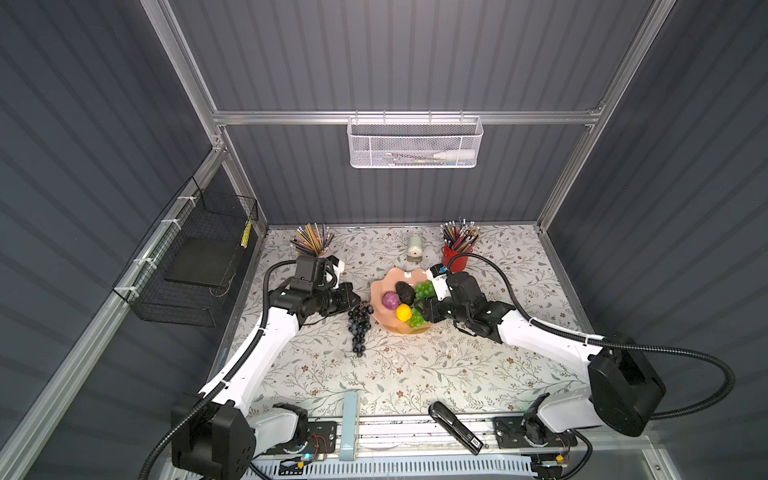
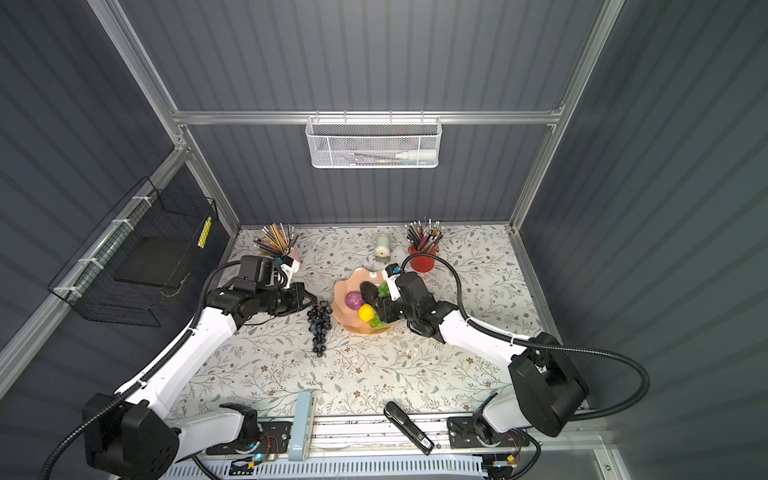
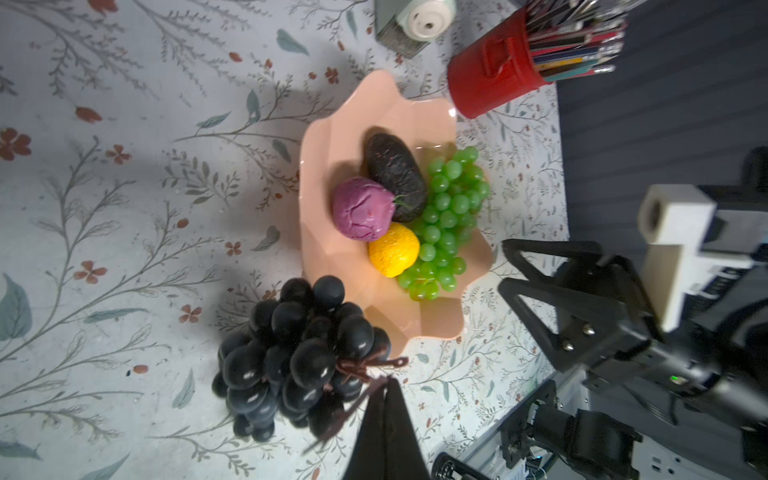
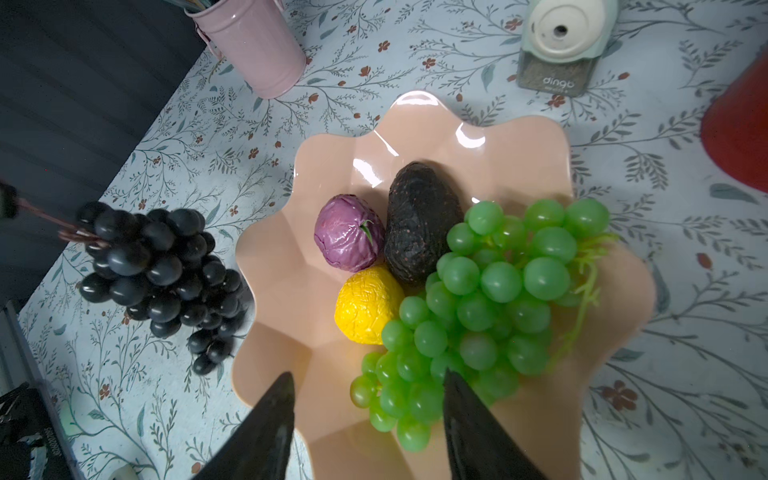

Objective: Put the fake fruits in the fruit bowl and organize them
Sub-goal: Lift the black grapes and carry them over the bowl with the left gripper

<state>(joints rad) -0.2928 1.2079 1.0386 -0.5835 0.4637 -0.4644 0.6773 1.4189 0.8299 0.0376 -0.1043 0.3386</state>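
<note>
Pinching the dark grape bunch (image 3: 291, 357) by its stem, the left fingers (image 3: 380, 419) are shut; the bunch hangs down from them above the bench (image 3: 104, 249), beside the fruit bowl (image 3: 328, 137) straight ahead. Right fingers (image 4: 270, 419) gape over the bowl, holding nothing.

Peach-pink scalloped fruit bowl (image 4: 274, 266) sits upright. Inside, packed close: wrinkled purple fruit (image 4: 348, 232), dark bumpy avocado (image 4: 419, 224), yellow lemon (image 4: 365, 305), and green grape bunch (image 4: 490, 291) draped toward the rim. Dark grape bunch (image 4: 158, 266) is outside, just beside the rim.
</note>
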